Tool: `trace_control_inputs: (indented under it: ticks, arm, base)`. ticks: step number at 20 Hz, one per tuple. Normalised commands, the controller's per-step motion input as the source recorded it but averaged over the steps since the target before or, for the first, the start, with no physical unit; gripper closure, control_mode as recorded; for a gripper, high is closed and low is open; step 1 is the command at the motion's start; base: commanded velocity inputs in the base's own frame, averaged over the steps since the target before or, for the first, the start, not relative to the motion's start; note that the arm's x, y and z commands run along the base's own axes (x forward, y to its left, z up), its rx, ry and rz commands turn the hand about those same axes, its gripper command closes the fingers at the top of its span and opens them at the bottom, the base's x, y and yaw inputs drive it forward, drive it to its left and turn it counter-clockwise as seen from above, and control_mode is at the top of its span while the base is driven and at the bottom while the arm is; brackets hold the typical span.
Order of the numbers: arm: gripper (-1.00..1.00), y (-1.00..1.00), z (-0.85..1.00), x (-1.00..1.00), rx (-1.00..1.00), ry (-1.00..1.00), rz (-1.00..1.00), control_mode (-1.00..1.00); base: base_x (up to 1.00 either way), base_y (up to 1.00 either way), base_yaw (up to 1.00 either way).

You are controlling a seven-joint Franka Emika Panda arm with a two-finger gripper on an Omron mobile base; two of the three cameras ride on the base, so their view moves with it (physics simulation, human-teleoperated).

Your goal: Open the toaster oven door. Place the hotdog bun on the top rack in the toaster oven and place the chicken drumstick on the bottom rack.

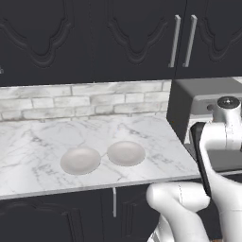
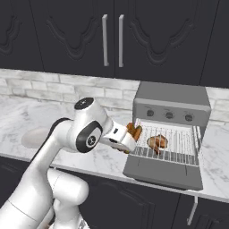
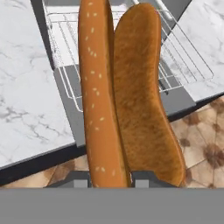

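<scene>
The grey toaster oven (image 2: 172,96) stands on the counter at the right, also seen behind my arm (image 1: 189,94). Its door (image 2: 163,172) hangs open, folded down flat. A wire rack (image 2: 179,150) is slid out over the door, and the golden-brown chicken drumstick (image 2: 157,142) lies on it. I cannot tell which rack this is. My gripper (image 2: 127,142) is shut on the hotdog bun (image 2: 135,131) just left of the oven opening. In the hand view the bun (image 3: 127,100) stands between my fingertips (image 3: 146,177), with the gripper (image 3: 111,180) above the door's edge and the rack (image 3: 65,48) behind.
Two shallow pale bowls (image 1: 80,159) (image 1: 125,153) sit on the marble counter (image 1: 33,146) left of the oven. Dark upper cabinets (image 2: 112,36) hang above a white brick backsplash. Tiled floor (image 3: 205,140) shows below the counter's front edge.
</scene>
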Motion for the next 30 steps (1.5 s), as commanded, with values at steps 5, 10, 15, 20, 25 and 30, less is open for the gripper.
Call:
trace_control_inputs:
  ticks: [5, 10, 15, 20, 25, 30]
  arm:
    - [1.0, -0.33, 0.19, 0.03, 0.1, 0.1, -0.18, -1.0]
    - [1.0, -0.36, 0.02, 0.14, 0.06, 0.04, -0.03, -1.0]
    - [1.0, -0.47, 0.0, 0.11, 0.03, 0.0, 0.0, -1.0]
    - [1.0, -0.35, 0.0, 0.18, 0.02, 0.0, 0.0, -1.0]
    - [1.0, -0.18, 0.0, 0.28, 0.03, -0.07, 0.02, -1.0]
    - [1.0, -0.13, -0.08, 0.25, 0.05, -0.1, 0.03, -1.0]
  base:
    - [0.0, 0.0, 0.0]
    - [0.0, 0.0, 0.0]
    - [0.0, 0.0, 0.0]
    - [0.0, 0.0, 0.0]
    - [0.0, 0.0, 0.0]
    - [0.0, 0.0, 0.0]
